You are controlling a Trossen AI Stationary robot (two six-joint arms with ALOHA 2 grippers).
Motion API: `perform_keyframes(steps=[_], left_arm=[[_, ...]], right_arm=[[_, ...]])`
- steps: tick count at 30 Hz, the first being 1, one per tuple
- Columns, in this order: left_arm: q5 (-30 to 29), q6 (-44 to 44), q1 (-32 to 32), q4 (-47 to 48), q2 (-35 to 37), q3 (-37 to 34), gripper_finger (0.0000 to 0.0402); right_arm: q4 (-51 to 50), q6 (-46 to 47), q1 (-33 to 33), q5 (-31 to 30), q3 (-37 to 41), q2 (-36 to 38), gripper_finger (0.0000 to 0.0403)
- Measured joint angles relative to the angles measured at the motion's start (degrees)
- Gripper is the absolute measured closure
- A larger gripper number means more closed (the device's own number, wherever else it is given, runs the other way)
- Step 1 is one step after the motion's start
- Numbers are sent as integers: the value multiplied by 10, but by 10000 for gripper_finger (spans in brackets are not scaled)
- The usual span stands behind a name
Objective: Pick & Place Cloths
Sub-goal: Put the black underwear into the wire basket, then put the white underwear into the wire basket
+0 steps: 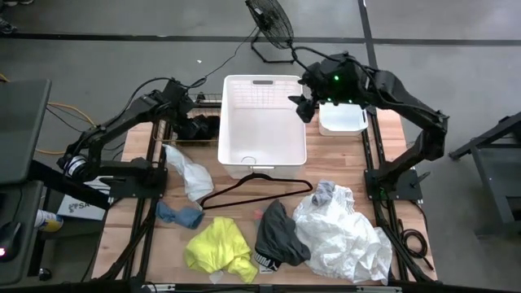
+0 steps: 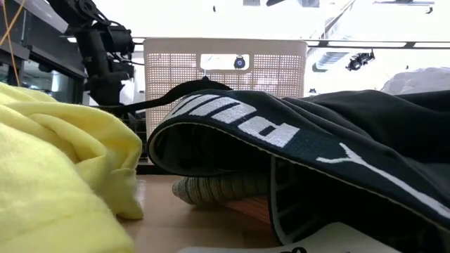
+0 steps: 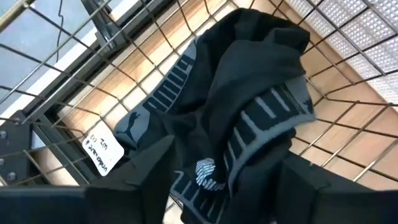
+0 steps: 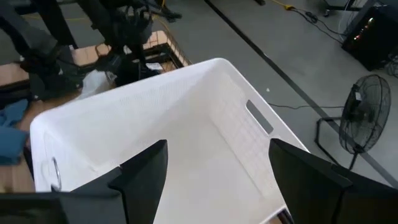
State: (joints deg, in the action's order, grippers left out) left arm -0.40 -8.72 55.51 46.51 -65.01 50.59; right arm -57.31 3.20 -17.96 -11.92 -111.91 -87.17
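On the wooden worktop (image 1: 269, 175) a white basket (image 1: 262, 122) stands at the back. The left pincer (image 3: 221, 186), fingers parted, hovers over a black cloth (image 3: 249, 93) lying in a wire tray beside the basket. The right pincer (image 4: 214, 180) hangs released above the basket. The yellow cloth (image 1: 216, 248), dark grey cloth (image 1: 277, 236) and white cloth (image 1: 346, 232) lie along the front.

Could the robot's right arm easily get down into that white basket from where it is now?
Probably yes: the right end effector hangs open right above the white basket, which is open-topped and looks nearly empty, with nothing between them.

Hanger (image 1: 256, 187) between basket (image 1: 262, 159) (behind) and cloths (image 1: 285, 236) (in front)
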Motion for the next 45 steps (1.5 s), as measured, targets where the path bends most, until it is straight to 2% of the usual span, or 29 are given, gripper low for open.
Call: perform_keyframes(steps=[4,10,15,20,28,34,40,45], left_arm=[[2,0,0,-1,28,0,173],[4,0,0,-2,94,0,173],[58,-21,0,2,143,0,172],[91,-28,0,7,175,0,172],[204,-103,-7,107,203,0,172],[209,-130,-65,193,205,0,172],[209,-136,-163,242,207,0,172],[190,-121,-242,245,206,0,172]], right_arm=[[20,0,15,-3,65,33,131],[120,15,36,-4,231,107,131],[206,45,52,-23,351,184,131],[241,82,72,-32,432,248,131],[261,122,114,-41,512,308,131],[258,135,139,-89,533,313,131],[259,135,155,-92,534,313,131],[259,135,159,-92,534,313,131]])
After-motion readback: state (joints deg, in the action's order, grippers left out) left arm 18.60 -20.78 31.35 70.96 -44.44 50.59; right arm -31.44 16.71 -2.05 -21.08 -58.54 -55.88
